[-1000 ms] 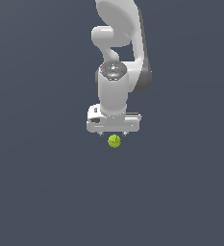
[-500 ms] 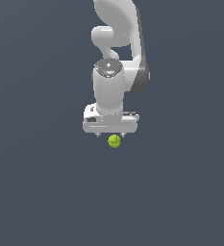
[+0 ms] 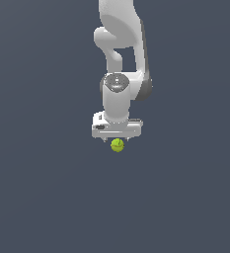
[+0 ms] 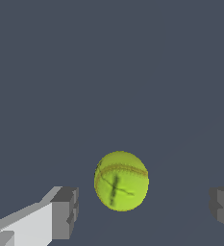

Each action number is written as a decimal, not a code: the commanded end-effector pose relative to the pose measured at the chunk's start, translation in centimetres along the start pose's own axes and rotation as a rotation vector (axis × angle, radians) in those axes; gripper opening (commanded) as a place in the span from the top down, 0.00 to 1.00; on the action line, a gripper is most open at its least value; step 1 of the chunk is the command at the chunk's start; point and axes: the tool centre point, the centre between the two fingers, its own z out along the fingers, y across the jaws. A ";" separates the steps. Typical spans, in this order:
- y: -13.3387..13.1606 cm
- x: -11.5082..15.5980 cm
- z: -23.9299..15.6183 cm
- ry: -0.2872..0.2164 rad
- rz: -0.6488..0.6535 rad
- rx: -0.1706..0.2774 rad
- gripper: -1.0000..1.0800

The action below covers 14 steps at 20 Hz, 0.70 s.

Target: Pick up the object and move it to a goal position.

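The yellow-green ball (image 3: pixel 117 145) with dark seam lines lies on the flat dark grey floor (image 3: pixel 47 197), directly under the white hand. My gripper (image 3: pixel 117 141) hangs straight down over it. In the wrist view the ball (image 4: pixel 121 181) sits between the two grey fingertips (image 4: pixel 65 214), with a clear gap on each side. My gripper (image 4: pixel 143 211) is open and touches nothing. In the exterior view the whole ball shows just below the hand.
The white arm (image 3: pixel 121 44) rises from the hand toward the top of the exterior view. The plain dark grey floor (image 4: pixel 108 57) is all around the ball.
The hand has shifted a little and come down slightly over the ball. The ball has not moved. The fingers stay open.
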 end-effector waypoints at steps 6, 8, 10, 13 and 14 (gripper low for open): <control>-0.8 -2.1 2.8 -0.021 -0.019 -0.003 0.04; -0.8 -2.2 2.9 -0.022 -0.020 -0.003 0.04; -0.8 -2.1 2.8 -0.022 -0.019 -0.002 0.04; -0.8 -2.1 3.3 -0.022 -0.019 -0.002 0.04; -0.8 -2.2 3.6 -0.022 -0.019 -0.002 0.04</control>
